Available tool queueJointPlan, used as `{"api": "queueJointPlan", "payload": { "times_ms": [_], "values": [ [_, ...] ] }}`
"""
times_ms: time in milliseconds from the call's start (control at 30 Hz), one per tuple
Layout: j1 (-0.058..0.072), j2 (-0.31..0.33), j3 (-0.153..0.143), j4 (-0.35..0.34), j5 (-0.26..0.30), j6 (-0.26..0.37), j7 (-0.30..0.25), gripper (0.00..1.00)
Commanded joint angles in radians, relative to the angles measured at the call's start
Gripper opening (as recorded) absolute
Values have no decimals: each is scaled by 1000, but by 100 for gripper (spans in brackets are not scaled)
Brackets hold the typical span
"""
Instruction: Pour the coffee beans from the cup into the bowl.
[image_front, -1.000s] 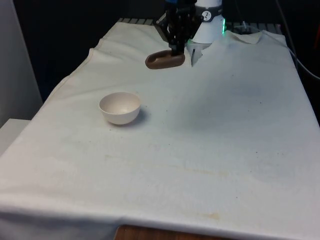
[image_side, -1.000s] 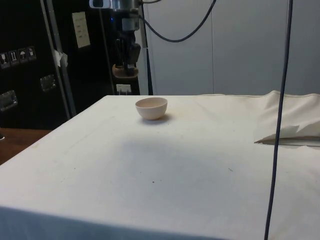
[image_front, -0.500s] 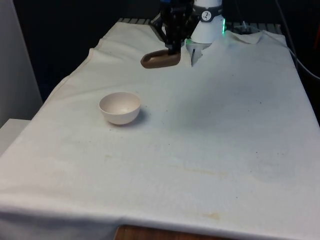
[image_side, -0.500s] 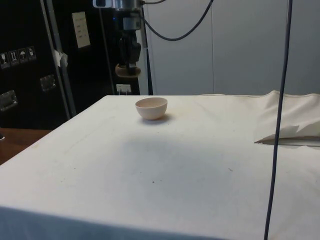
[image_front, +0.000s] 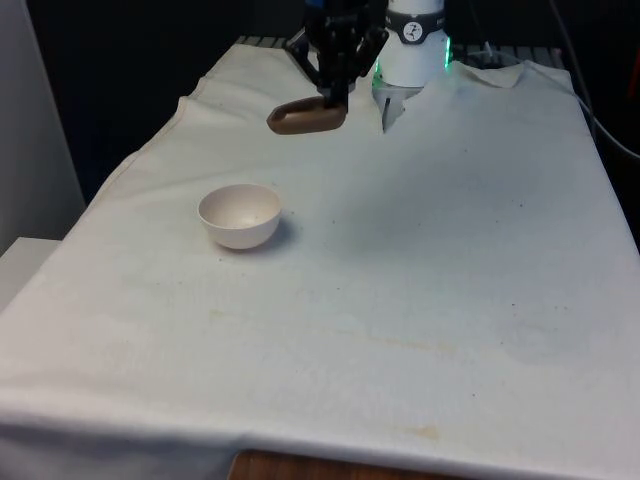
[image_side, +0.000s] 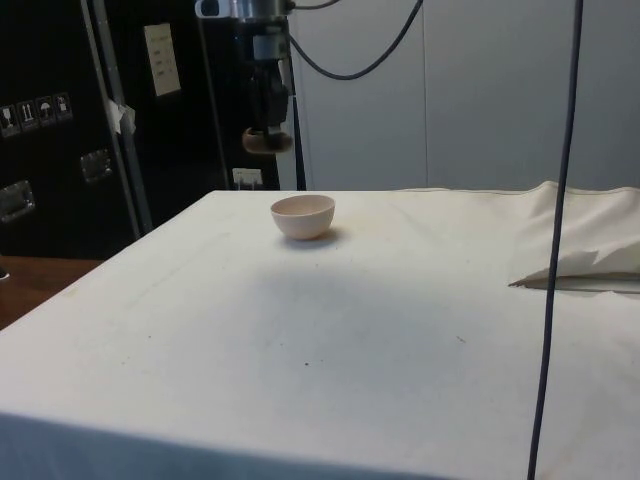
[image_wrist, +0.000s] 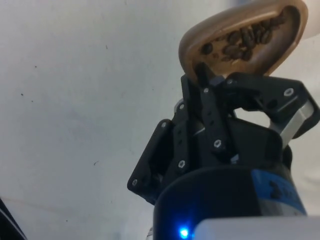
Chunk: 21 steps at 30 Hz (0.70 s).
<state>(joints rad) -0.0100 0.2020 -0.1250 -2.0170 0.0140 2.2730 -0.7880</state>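
Note:
A brown cup (image_front: 305, 117) hangs in the air above the middle of the table, with my gripper (image_front: 334, 96) shut on its rim. In the wrist view the cup (image_wrist: 245, 35) holds several dark coffee beans (image_wrist: 242, 39), and a black finger (image_wrist: 204, 79) clamps its edge. From the side, the cup (image_side: 266, 139) hangs above and a little to the left of the bowl (image_side: 303, 216). The off-white bowl (image_front: 239, 215) stands empty on the white cloth, nearer the front view's left than the cup.
The white cloth (image_front: 400, 280) (image_front: 490, 75) is bunched into folds near the robot's base. A black cable (image_side: 560, 220) hangs down in the side view, over another fold of cloth (image_side: 590, 260). The table's left edge drops off past the bowl.
The gripper has carried the cup towards the front view's left, closer to the bowl's side. The bowl has stayed where it was.

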Motion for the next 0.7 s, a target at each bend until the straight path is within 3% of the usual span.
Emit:
{"api": "queueJointPlan", "payload": {
  "times_ms": [0, 400, 667],
  "values": [
    [-1, 7, -3, 8, -2, -14, 9, 0],
    [-1, 20, -13, 0, 1, -9, 63, 0],
    [-4, 32, -15, 0, 40, -7, 87, 0]
  ]
}}
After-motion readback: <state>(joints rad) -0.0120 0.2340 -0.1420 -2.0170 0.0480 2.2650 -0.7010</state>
